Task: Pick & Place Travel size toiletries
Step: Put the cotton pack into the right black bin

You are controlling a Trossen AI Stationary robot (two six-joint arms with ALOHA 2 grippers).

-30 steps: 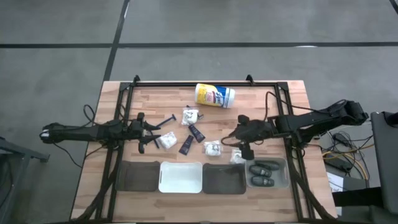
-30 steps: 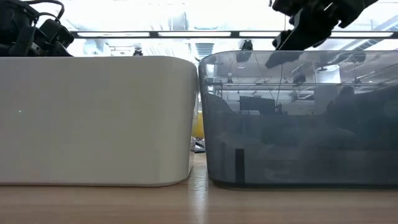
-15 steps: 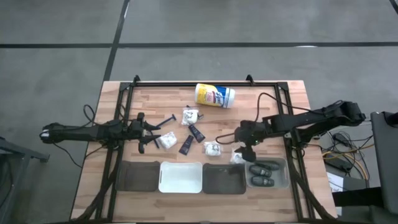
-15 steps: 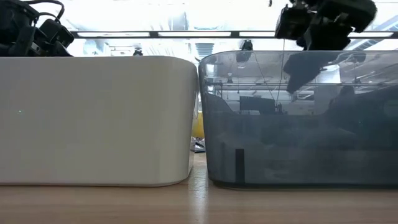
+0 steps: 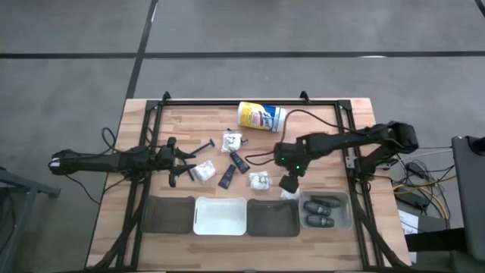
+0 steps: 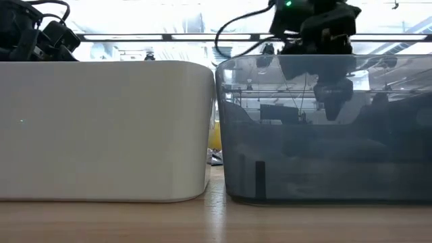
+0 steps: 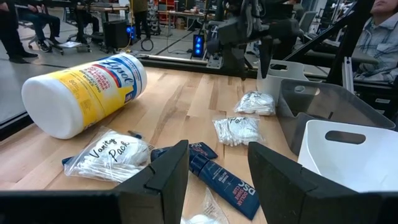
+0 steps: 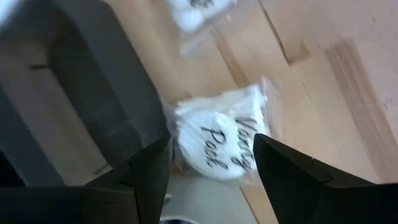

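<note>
The toiletries lie loose on the wooden table: white packets [image 5: 231, 141] [image 5: 259, 180] [image 5: 201, 172], black tubes [image 5: 239, 161] [image 5: 226, 177] and a thin razor [image 5: 206, 145]. Three dark pods [image 5: 321, 212] rest in the clear bin [image 5: 345, 203]. My right gripper [image 5: 289, 184] points steeply down, open, over another white packet [image 8: 217, 146] that lies flat beside the grey bin [image 8: 93, 106]; its fingers stand on either side of the packet. My left gripper [image 5: 176, 163] waits open at the table's left, level, facing the pile.
A yellow-and-white canister [image 5: 261, 116] lies on its side at the far middle. Along the near edge stand a dark bin [image 5: 168, 214], a white bin [image 5: 220, 216], a second dark bin [image 5: 273, 218] and the clear bin. People sit in the room beyond [image 7: 18, 25].
My right gripper has swung a little toward the table's left and sunk, tipping from nearly level to steeply down and rolling about its own line. It now stands over the white packet by the grey bin. Nothing on the table has moved.
</note>
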